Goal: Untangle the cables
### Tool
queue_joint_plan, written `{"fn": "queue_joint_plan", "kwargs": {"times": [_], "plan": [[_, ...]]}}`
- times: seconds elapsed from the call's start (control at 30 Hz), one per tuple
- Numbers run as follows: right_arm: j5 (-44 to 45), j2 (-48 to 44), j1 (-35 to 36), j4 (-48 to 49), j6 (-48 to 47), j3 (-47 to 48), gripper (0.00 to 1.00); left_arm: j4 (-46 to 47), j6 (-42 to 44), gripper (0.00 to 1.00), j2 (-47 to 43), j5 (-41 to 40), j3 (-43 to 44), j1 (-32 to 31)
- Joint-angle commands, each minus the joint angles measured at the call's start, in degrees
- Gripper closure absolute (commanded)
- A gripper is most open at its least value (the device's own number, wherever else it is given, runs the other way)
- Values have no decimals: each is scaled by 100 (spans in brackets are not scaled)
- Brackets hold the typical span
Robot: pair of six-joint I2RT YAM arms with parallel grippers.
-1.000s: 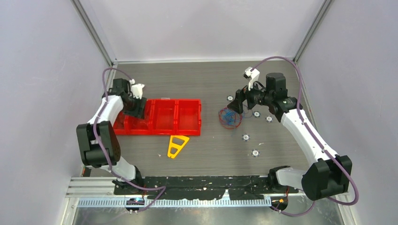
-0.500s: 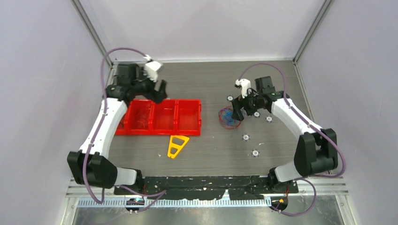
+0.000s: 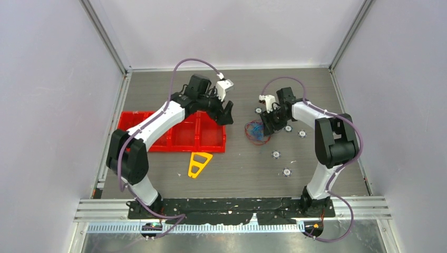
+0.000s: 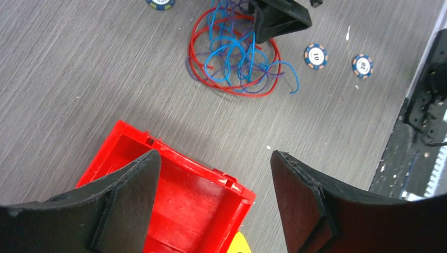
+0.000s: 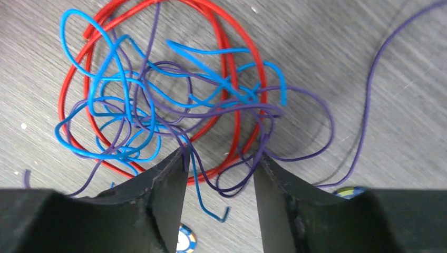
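The cables [image 3: 257, 132], a tangle of red, blue and purple strands, lie on the bench [image 3: 237, 168] at 3 o'clock from the red tray [image 3: 174, 149]. The right hand [image 3: 268, 125] sits at the tangle's 2 o'clock edge. Its jaws are parted, straddling a few purple and blue strands without pinching them [image 5: 221, 158]. The left hand [image 3: 225, 113] hangs over the tray's far right corner at 9 o'clock from the cables, with jaws wide apart and nothing between them. Small round chips [image 3: 275, 154] dot the bench around the right hand.
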Motion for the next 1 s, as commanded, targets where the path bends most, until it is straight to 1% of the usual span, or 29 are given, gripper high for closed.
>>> {"fn": "queue_joint_plan", "kwargs": {"times": [0.0,0.03,0.07,0.1,0.13,0.2,0.27,0.37,0.5,0.6,0.63,0.77,0.87,0.97], "plan": [[-180,-148,-82,350,-29,225,57,644,-365,26,50,422,298,-9],[-467,-373,-156,381,-112,158,68,730,-325,28,91,525,300,-44],[-612,-497,-184,453,-166,9,74,832,-289,32,153,610,323,-80],[-912,-770,-238,482,-282,-73,86,919,-258,36,234,697,379,-127],[-1063,-902,-252,509,-361,-216,92,981,-217,40,339,848,445,-166],[-1566,-1255,-267,537,-566,-406,94,1062,-34,45,533,1056,585,-273],[-1875,-1547,-265,581,-664,-548,95,1059,446,48,659,1144,657,-426],[-2057,-1853,-263,581,-706,-638,94,1049,1325,50,680,1171,597,-647],[-2151,-2058,-260,477,-760,-685,95,1044,2331,51,661,1407,368,-826],[-2233,-2175,-265,467,-751,-745,94,1018,3141,53,643,1293,178,-1002],[-2253,-2194,-265,468,-736,-753,94,1011,3291,53,643,1252,143,-1058],[-2289,-2281,-258,474,-656,-755,95,1041,3307,59,749,1005,160,-1221],[-2342,-2339,-262,475,-599,-752,95,1251,3005,64,831,715,170,-1257],[-2355,-2399,-265,470,-582,-765,94,1520,2650,65,880,387,121,-1259]]}}
